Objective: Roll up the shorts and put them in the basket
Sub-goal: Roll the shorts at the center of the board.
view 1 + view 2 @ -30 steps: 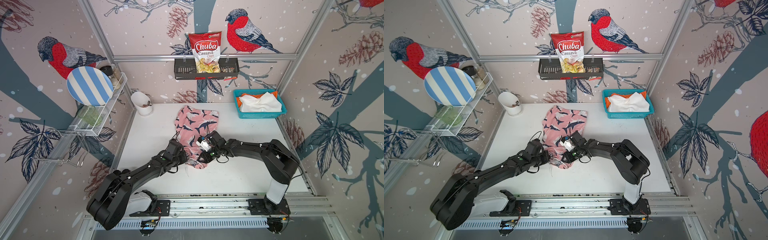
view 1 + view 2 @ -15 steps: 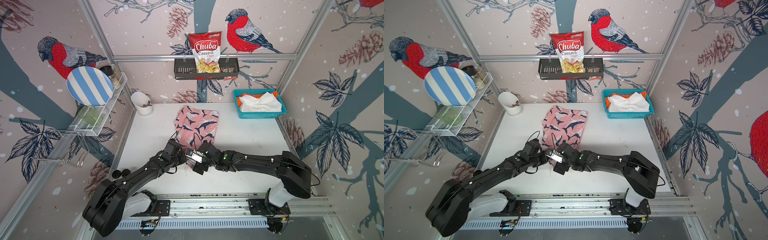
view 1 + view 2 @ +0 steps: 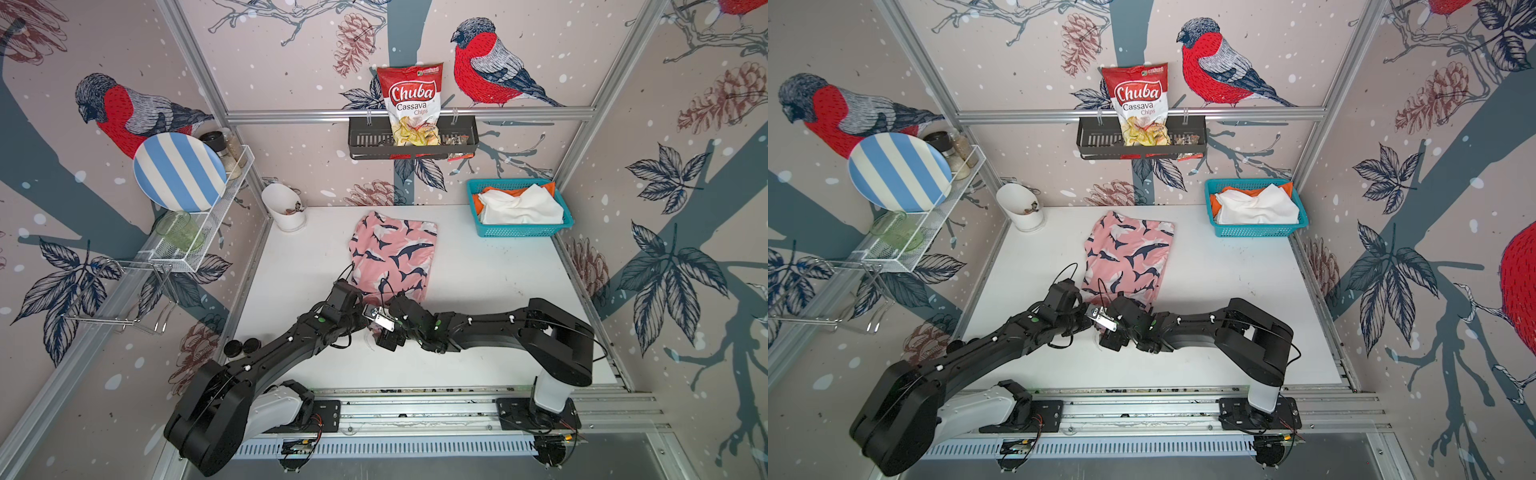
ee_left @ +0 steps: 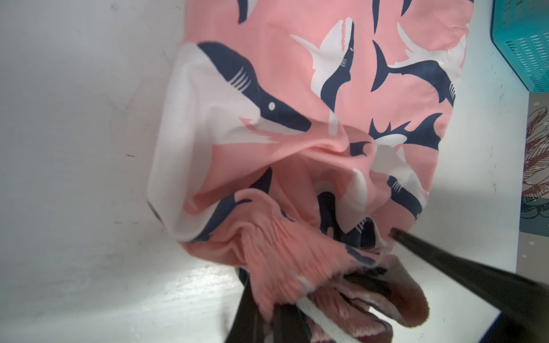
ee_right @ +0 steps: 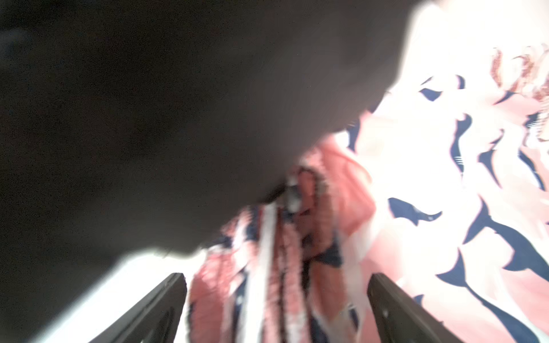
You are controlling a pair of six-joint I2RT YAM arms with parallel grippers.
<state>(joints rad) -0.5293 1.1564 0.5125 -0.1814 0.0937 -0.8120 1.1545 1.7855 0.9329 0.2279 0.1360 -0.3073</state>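
Note:
Pink shorts with navy-and-white sharks [image 3: 392,257] [image 3: 1127,257] lie lengthwise on the white table. Their gathered waistband [image 4: 285,255] is at the near end. My left gripper [image 4: 269,314] [image 3: 362,320] is shut on that waistband and its white drawstring. My right gripper [image 5: 277,297] [image 3: 376,328] stands open right beside it. Its two fingers [image 5: 160,306] straddle the bunched waistband [image 5: 267,282] without pinching it. One right finger [image 4: 445,261] shows in the left wrist view. White shorts [image 3: 519,205] and orange shorts [image 3: 544,189] lie in the teal basket [image 3: 519,230].
A white cup [image 3: 282,205] stands at the back left corner. A wire shelf [image 3: 195,249] on the left wall carries a striped plate [image 3: 178,170] and a green glass. A black rack [image 3: 411,143] with a chips bag hangs on the back wall.
My right gripper opened and moved only a little, staying at the near end, beside the left gripper. The shorts now lie straighter. The left gripper kept its hold and moved little.

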